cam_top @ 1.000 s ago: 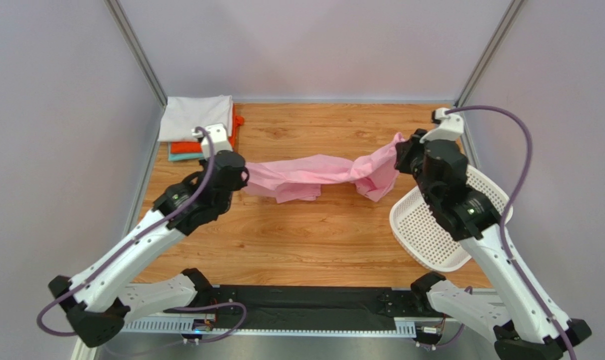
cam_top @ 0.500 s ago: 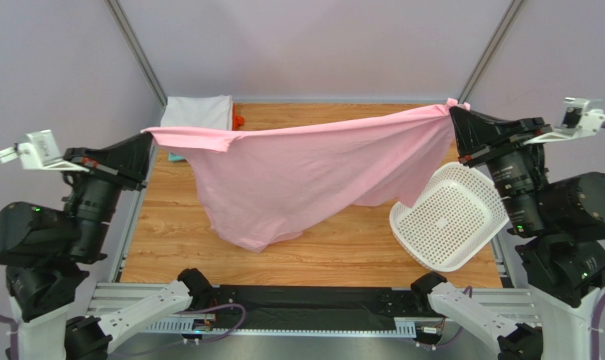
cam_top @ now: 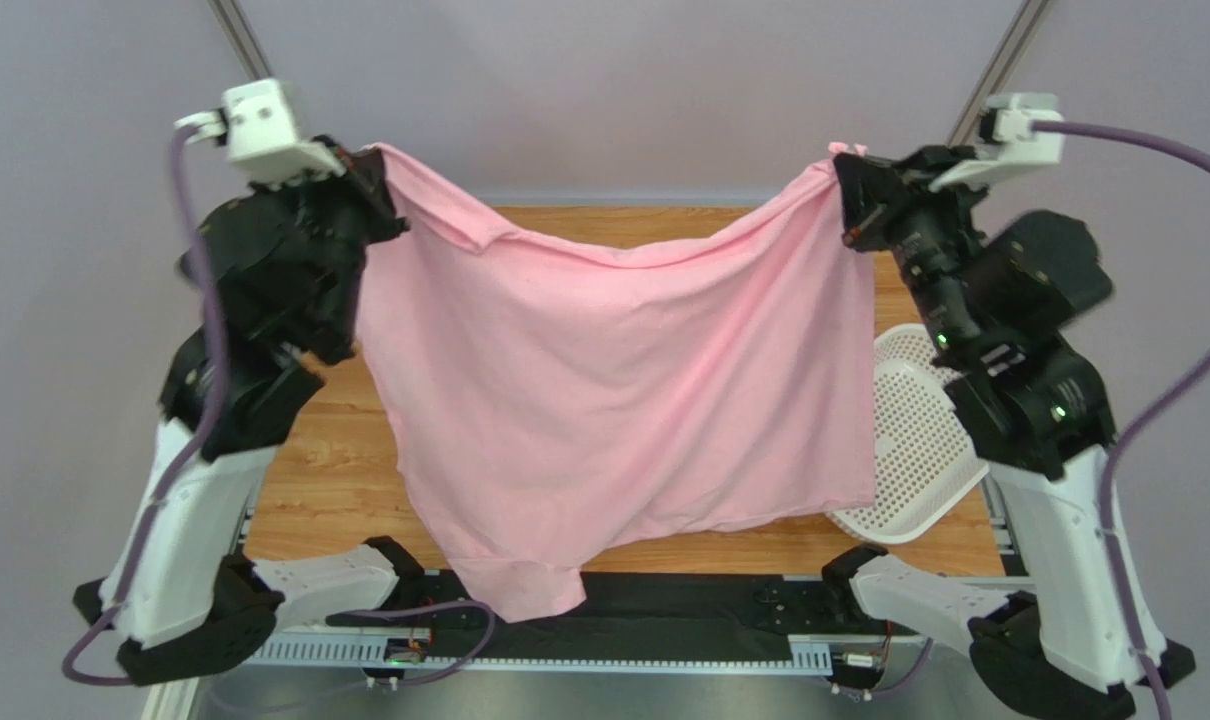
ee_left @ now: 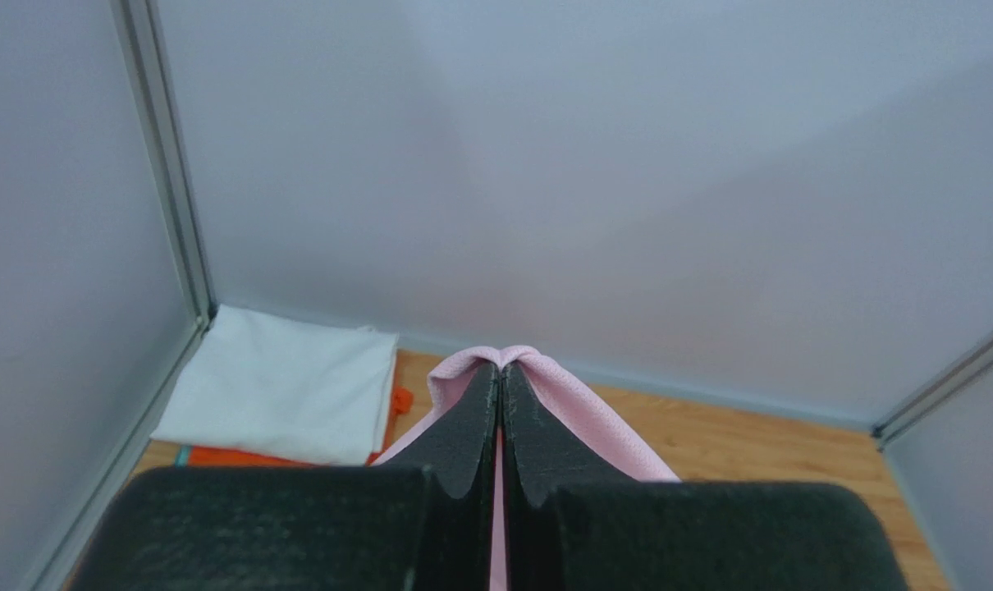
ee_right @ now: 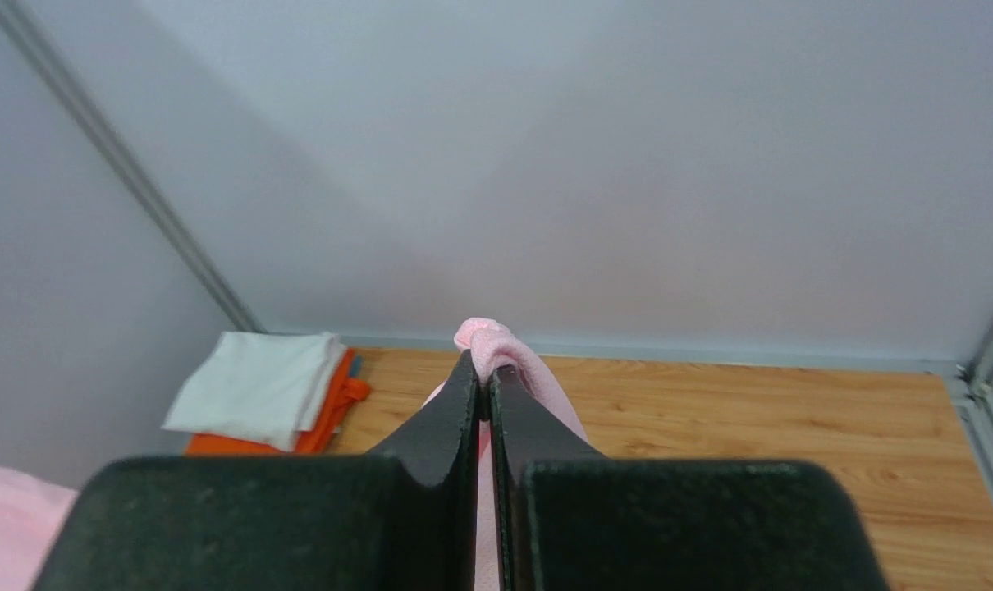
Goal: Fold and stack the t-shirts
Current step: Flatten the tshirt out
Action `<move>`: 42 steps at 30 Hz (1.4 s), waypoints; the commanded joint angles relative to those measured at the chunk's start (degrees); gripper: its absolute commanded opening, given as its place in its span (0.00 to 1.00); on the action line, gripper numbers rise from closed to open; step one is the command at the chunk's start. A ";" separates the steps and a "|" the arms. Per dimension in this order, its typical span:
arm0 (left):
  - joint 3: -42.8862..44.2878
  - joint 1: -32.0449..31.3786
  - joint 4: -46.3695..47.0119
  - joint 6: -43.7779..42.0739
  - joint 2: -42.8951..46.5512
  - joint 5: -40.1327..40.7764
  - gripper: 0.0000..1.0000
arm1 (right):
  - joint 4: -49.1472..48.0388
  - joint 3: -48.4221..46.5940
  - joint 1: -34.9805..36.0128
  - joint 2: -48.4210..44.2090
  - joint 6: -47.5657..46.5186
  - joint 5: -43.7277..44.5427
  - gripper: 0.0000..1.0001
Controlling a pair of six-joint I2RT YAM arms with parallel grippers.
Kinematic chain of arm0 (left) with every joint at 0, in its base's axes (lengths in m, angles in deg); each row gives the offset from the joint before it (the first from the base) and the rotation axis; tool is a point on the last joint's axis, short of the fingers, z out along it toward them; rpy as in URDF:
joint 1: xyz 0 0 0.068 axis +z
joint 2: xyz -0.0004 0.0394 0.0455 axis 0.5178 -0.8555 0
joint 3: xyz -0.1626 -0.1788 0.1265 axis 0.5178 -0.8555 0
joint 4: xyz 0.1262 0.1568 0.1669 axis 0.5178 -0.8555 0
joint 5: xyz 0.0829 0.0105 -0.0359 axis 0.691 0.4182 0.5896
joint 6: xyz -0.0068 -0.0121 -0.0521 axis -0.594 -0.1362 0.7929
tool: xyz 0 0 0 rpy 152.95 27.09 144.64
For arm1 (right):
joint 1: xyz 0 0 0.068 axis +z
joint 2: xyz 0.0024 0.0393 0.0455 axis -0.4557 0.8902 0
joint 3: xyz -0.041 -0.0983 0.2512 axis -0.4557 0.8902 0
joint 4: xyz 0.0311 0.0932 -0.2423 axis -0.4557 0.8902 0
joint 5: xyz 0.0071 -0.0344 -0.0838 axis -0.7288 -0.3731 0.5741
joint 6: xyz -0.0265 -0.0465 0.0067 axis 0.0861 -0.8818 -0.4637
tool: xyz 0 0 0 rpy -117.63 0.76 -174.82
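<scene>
Pinching pink t-shirt [cam_top: 611, 390] upper corners: left hand [cam_top: 377, 162], right hand [cam_top: 846, 183]; cloth hangs spread, basket [cam_top: 927, 450] behind right edge.

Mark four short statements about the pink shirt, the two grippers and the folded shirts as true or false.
1. The light pink cloth t-shirt hangs spread between the left gripper and the right gripper. True.
2. The left gripper is open and empty. False: it is shut on an edge of the pink t-shirt.
3. A white folded t-shirt lies on an orange-red folded t-shirt in the far left corner. True.
4. Those folded t-shirts sit inside the basket. False: they lie on the wooden table, while the white perforated plastic basket is at the right side.
</scene>
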State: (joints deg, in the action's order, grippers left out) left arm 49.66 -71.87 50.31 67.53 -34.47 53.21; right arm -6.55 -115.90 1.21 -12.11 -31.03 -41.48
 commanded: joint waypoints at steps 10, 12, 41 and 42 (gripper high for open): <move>27.26 14.14 0.37 -6.38 -28.46 -15.48 0.00 | -5.21 -13.87 -19.17 22.03 1.74 -17.18 0.00; 32.64 14.23 1.42 -8.75 -29.69 -16.09 0.00 | -3.90 -16.44 -19.52 22.30 2.00 -17.71 0.00; -68.43 14.32 -4.00 34.12 13.27 -13.37 1.00 | -2.23 60.20 -15.39 -4.41 11.67 -28.43 1.00; -67.03 14.32 -5.33 34.74 13.80 -13.11 1.00 | -2.05 59.58 -15.31 -4.77 11.41 -28.87 1.00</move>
State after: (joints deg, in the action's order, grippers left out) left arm -22.03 -57.68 50.79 94.57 -23.15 38.06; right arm -7.99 -53.56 -14.09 -14.47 -19.38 -68.95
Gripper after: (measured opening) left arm 0.985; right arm 0.966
